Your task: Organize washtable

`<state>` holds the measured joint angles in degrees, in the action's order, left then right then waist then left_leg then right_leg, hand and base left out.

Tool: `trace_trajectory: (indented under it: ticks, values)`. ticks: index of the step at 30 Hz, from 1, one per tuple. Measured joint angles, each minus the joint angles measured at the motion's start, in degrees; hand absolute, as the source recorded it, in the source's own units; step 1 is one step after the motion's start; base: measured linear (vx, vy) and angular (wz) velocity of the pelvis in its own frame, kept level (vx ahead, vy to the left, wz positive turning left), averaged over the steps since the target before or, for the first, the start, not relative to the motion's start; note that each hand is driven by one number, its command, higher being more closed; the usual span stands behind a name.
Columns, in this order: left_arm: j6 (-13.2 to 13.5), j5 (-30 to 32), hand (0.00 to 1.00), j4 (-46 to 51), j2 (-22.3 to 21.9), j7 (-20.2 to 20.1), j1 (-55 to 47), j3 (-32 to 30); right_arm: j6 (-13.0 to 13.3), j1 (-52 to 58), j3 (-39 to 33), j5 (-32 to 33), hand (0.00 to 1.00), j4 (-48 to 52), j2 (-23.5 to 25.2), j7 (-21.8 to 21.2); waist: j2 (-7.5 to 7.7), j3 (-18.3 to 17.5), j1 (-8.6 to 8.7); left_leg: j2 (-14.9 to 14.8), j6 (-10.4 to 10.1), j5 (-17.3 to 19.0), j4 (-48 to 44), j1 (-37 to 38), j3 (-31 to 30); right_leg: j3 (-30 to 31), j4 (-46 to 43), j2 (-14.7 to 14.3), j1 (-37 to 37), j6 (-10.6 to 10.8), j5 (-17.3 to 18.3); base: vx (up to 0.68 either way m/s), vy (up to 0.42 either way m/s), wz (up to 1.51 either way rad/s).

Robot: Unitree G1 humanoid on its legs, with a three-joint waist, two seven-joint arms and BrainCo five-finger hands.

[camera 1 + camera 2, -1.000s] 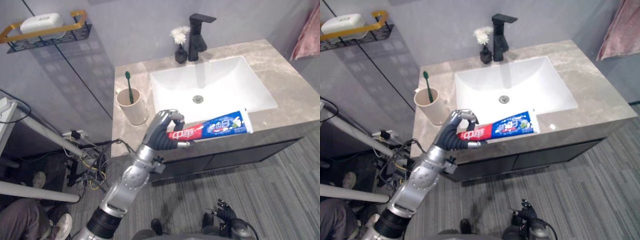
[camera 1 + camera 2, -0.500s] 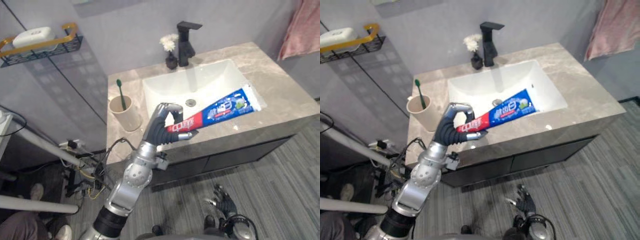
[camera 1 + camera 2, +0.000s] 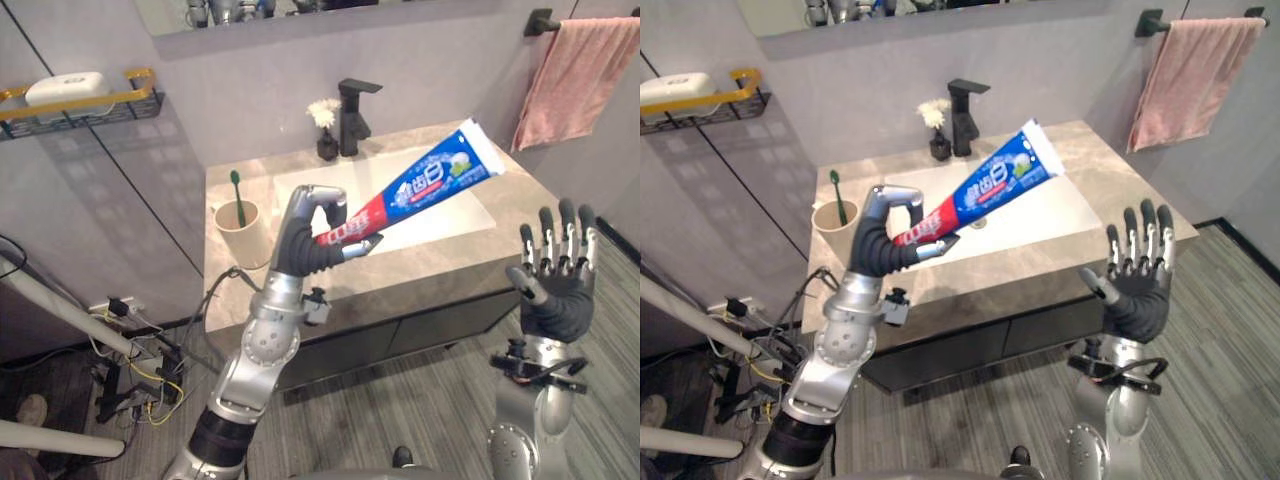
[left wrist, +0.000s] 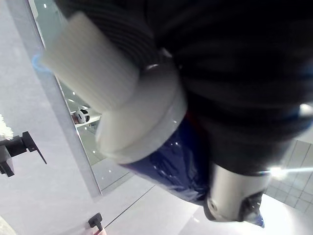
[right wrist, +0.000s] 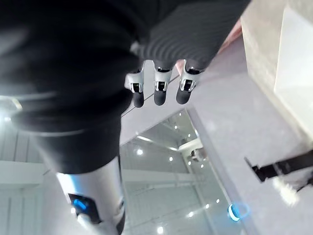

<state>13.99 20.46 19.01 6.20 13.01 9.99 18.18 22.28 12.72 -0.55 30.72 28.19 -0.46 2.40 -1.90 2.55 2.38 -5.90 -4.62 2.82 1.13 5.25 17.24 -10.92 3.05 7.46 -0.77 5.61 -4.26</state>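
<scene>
Blue-red toothpaste tube (image 3: 424, 186) gripped in left hand (image 3: 301, 248)

Left hand (image 3: 308, 245): held high, fingers and thumb clamped round the toothpaste tube (image 3: 430, 183).
Right hand (image 3: 553, 295): up at the right, fingers straight and spread, palm apparently turned away.

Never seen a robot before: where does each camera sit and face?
Left eye view: head, looking down at the washtable; left hand gripping toothpaste, right hand open.
Right eye view: beside it, same scene.
Left wrist view: left wrist, along the hand at the toothpaste's cap.
Right wrist view: right wrist, along straight fingers toward the mirror.
</scene>
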Motion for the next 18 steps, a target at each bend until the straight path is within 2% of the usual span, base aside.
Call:
trace_trajectory:
  ticks: [4, 7, 12, 18]
  values:
    - [-0.11, 0.52, 1.0, -4.91, -0.56, 1.1, 1.54, 2.62, -0.3, -5.0, 7.52, 3.51, 0.0, -0.02, -0.07, 1.26, 0.06, -0.4, -0.28, 0.06, 0.03, -0.02, 0.01, 0.38, -0.27, -0.33, 0.0, 0.11, -0.24, 0.02, -0.01, 0.02, -0.007, 0.04]
    - [-0.47, 0.57, 1.0, -8.2, -0.76, 1.39, 3.31, 4.27, -0.3, -7.22, 12.27, 8.56, 0.0, -0.84, -0.21, 1.16, 0.14, -0.62, -0.19, 0.19, 0.19, -0.13, -0.01, 0.38, -1.65, -1.7, 0.03, 0.37, -1.06, 0.02, -0.01, -0.01, -0.007, 0.2]
    - [-1.73, 0.59, 1.0, -11.29, -1.53, 2.47, 5.12, 5.23, -1.13, -9.51, 16.18, 15.64, 0.0, -5.07, -1.09, 1.09, 0.7, -1.76, -0.27, 0.49, 0.46, -0.4, 0.02, -0.53, -2.63, -2.65, 0.14, 0.69, -1.1, 0.05, 0.01, -0.03, -0.002, 0.11]
    - [-2.48, 2.7, 1.0, -14.35, -1.61, 3.62, 6.44, 8.11, -1.29, -13.3, 19.16, 19.72, 0.0, -7.67, -1.13, 1.22, 0.99, -1.99, -0.41, 0.58, 0.43, -1.62, 1.05, -0.6, -3.48, -3.39, 0.14, 0.71, -1.17, 0.05, 0.01, -0.03, -0.01, 0.08]
